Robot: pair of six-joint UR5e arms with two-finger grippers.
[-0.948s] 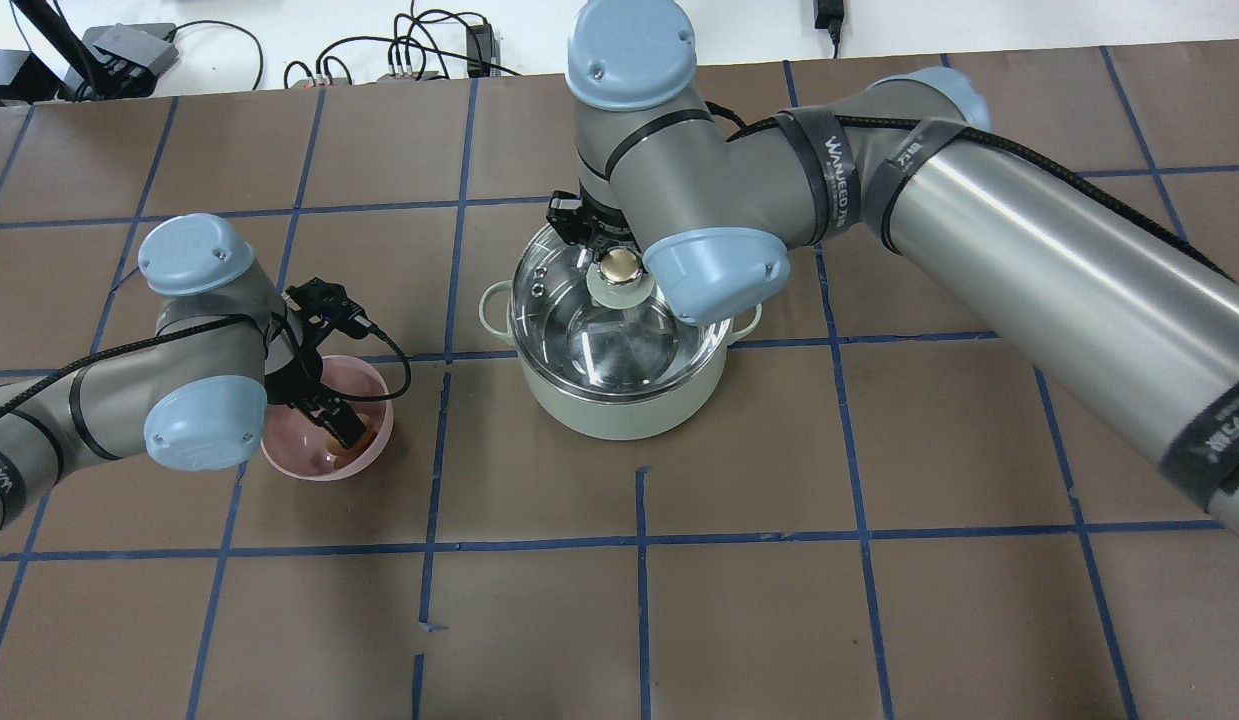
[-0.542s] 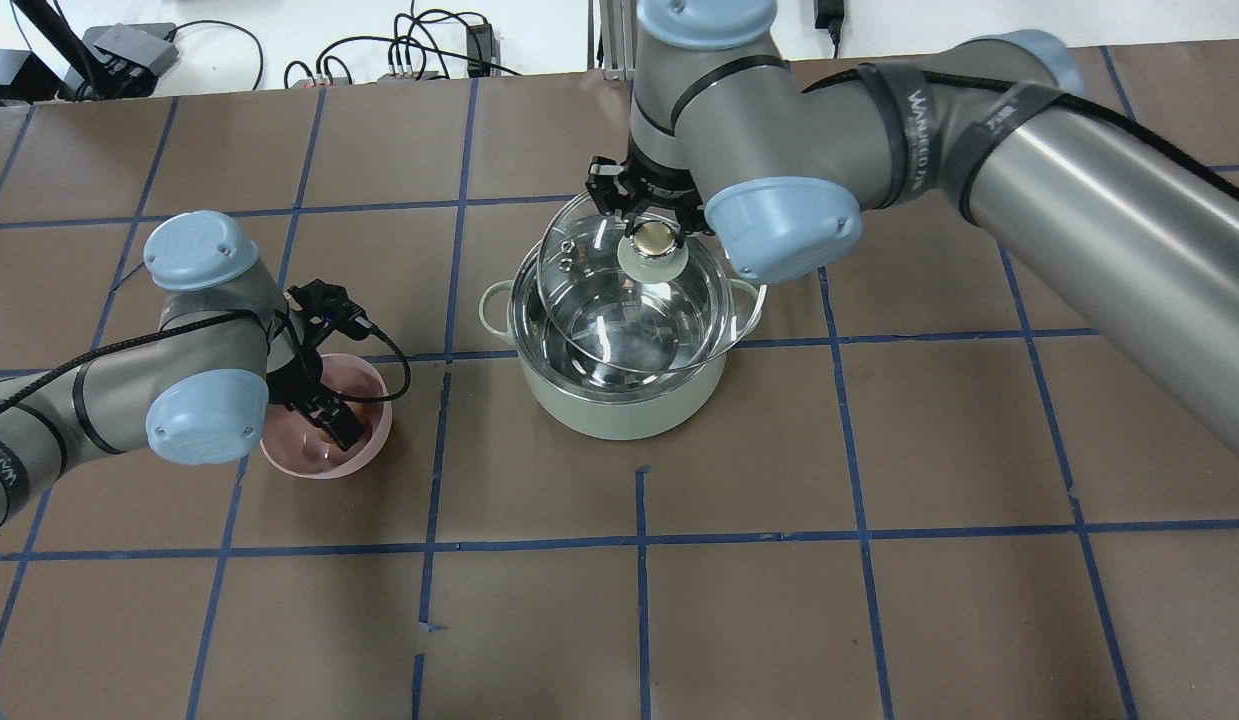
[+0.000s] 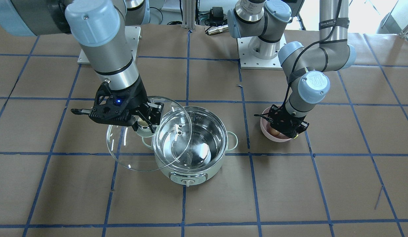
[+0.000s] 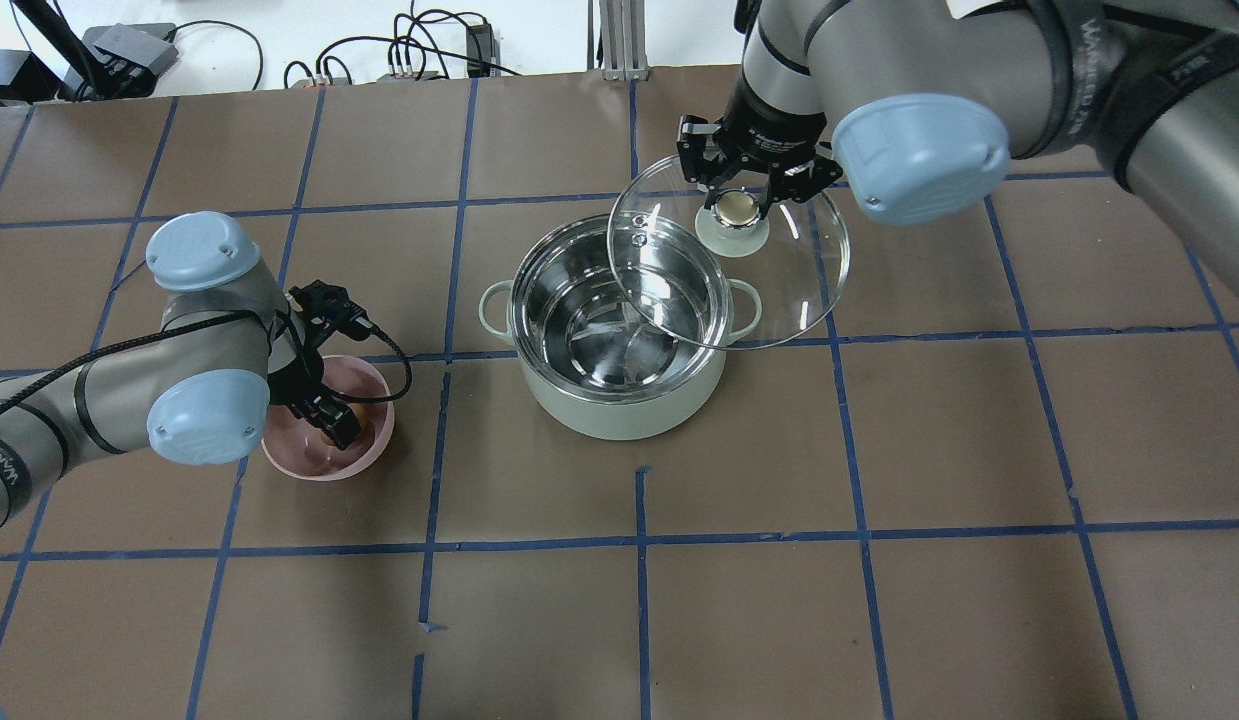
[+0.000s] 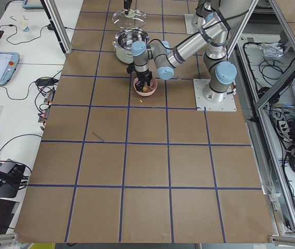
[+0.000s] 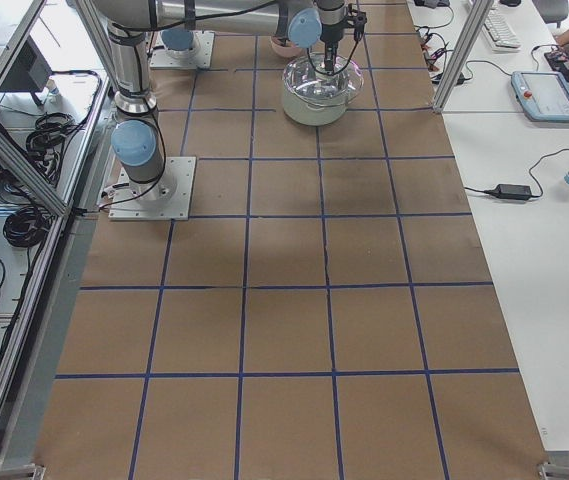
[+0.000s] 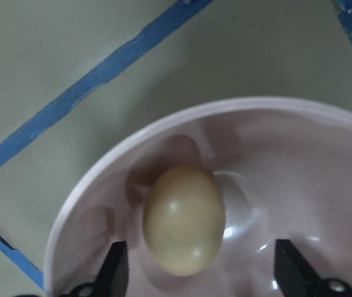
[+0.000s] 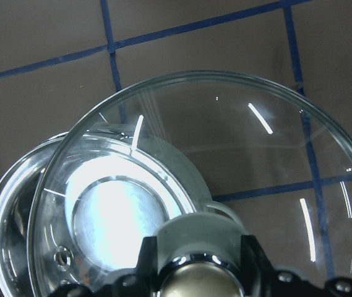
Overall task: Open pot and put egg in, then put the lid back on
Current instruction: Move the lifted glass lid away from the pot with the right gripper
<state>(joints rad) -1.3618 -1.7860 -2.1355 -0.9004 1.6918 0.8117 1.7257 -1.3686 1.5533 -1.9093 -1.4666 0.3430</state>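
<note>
Opening step underway; right tool (image 4: 739, 205) clamped on the knob (image 4: 736, 207) of the lid (image 4: 784, 275), which hangs under it; pot (image 4: 619, 405) below and to one side, about half the lid still overlapping it; earlier the lid sat on the pot, now lifted and swung aside; left tool (image 7: 201, 275) spread wide inside the pink bowl (image 4: 379, 440), egg (image 7: 184, 219) partly between its fingers, ungripped; next, probably: close on egg, lift, carry to pot.

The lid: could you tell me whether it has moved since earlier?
Yes: the lid has shifted rightward, now overlapping only the right half of the pot.
</note>
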